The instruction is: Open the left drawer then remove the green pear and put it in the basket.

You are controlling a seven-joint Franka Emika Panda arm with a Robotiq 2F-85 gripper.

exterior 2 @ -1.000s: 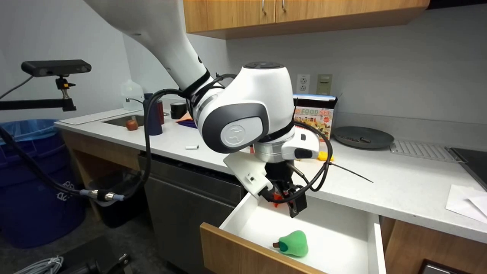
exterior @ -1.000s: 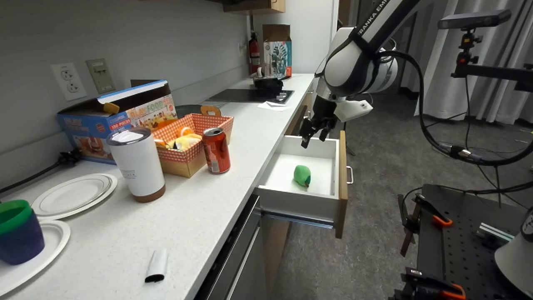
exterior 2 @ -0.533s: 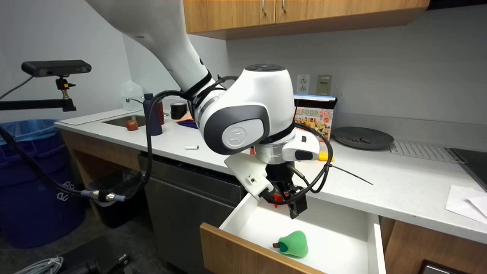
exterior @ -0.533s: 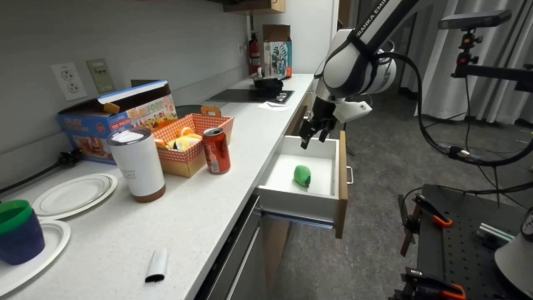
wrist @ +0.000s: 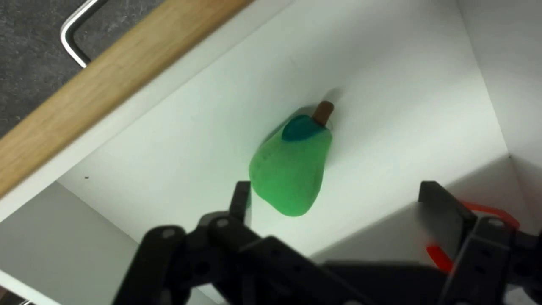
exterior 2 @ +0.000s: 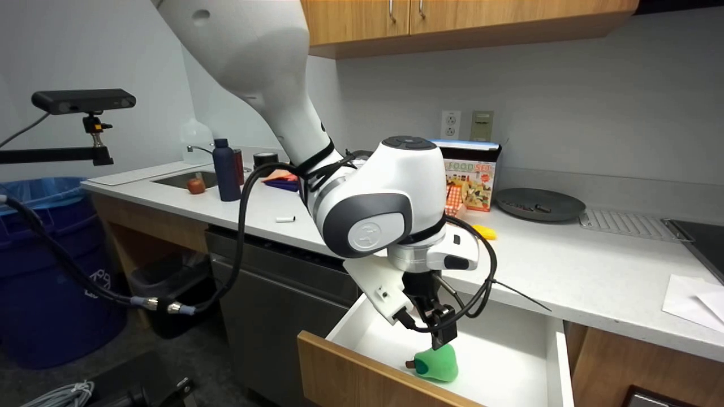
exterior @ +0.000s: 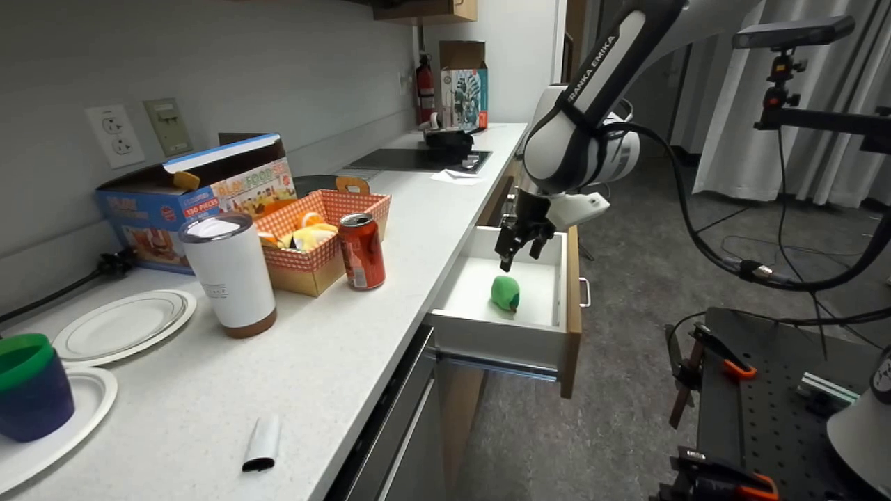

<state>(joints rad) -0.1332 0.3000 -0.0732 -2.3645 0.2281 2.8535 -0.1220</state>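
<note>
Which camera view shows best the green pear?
The wrist view: the green pear is largest there, stem and leaf clear of the end effector. In both exterior views it is smaller; in an exterior view the end effector slightly covers it.

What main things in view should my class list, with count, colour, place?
left drawer: one, wood and white, open under counter
green pear: one, green, in drawer
red item: apparently one, red, in drawer
basket: one, red-white checked, on counter
can: one, red, by basket
tumbler: one, white, on counter
play-food box: one, mostly blue, behind basket
plates: at least two, white, on counter
tall bottle: one, navy, near sink
arm: one, white and black, over drawer
gripper: one, black, open over drawer
</note>
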